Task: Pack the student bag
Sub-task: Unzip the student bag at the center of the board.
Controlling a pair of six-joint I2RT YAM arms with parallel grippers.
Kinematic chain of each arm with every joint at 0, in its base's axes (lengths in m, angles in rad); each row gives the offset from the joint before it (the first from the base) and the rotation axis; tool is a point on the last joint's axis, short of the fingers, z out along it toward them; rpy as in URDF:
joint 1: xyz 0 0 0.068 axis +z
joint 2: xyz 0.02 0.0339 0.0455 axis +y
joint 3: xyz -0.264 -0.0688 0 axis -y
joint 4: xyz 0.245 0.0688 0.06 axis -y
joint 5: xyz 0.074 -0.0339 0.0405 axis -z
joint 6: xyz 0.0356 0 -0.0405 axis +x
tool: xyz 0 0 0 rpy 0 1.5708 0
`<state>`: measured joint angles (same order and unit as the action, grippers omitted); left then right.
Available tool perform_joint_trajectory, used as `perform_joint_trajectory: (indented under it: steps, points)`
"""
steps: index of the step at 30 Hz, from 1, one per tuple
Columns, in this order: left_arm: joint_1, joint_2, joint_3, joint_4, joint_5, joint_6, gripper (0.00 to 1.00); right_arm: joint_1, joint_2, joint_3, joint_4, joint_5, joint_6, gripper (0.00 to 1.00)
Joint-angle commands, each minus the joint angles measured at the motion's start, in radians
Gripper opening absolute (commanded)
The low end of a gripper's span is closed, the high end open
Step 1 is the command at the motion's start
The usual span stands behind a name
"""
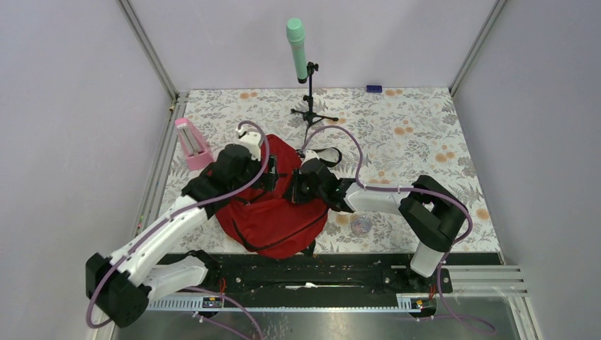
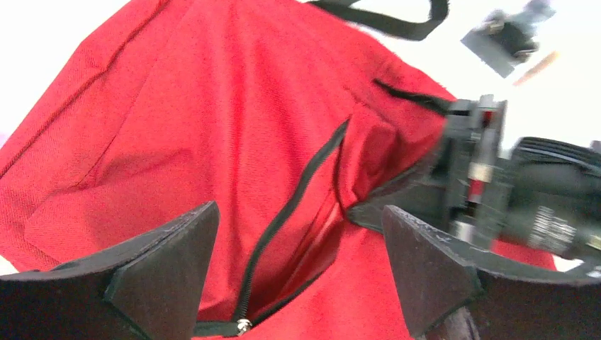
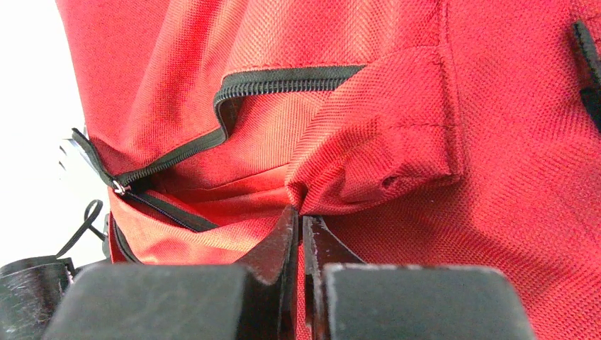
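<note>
The student bag [image 1: 276, 216], a large red backpack, lies at the front of the flowered table, left of the middle. Its black zipper [image 2: 298, 188] is partly open, with the metal pull [image 2: 244, 324] at the near end. My left gripper [image 1: 271, 177] is open and empty, its jaws wide apart over the zipper opening [image 2: 298, 219]. My right gripper [image 1: 292, 190] is shut on a fold of the bag's red fabric [image 3: 301, 216] beside the open zipper [image 3: 283, 79]. The bag fills both wrist views [image 2: 212, 106] [image 3: 496, 177]. Its inside is hidden.
A pink holder [image 1: 191, 144] stands at the left of the table. A green microphone [image 1: 297, 48] on a black tripod [image 1: 312, 113] stands behind the bag. A small round clear object [image 1: 361, 225] lies right of the bag. A small blue item [image 1: 373, 88] lies at the back edge.
</note>
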<state>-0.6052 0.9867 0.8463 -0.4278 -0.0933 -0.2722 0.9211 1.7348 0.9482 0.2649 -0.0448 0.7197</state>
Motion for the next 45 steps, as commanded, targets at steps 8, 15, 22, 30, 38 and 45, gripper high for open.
perform_joint_trajectory:
  steps: [8,15,22,30,38,45]
  points:
    - [0.015,0.328,0.148,-0.055,-0.059,0.138,0.88,0.005,-0.039,-0.032,0.031,-0.006,0.002,0.00]
    - [0.007,0.390,0.150,-0.037,-0.143,0.161,0.88,0.005,-0.042,-0.035,0.044,-0.013,0.004,0.00]
    - [-0.058,0.442,0.152,-0.050,-0.362,0.207,0.87,0.005,-0.032,-0.032,0.055,-0.022,0.007,0.00]
    - [-0.085,0.403,0.171,-0.055,-0.604,0.277,0.82,0.005,-0.035,-0.040,0.062,-0.020,0.009,0.00]
    - [-0.068,0.374,0.207,-0.030,-0.766,0.382,0.77,0.005,-0.040,-0.044,0.064,-0.018,0.009,0.00]
    - [-0.056,0.300,0.183,-0.028,-0.525,0.299,0.47,0.005,-0.044,-0.049,0.064,-0.010,0.009,0.00]
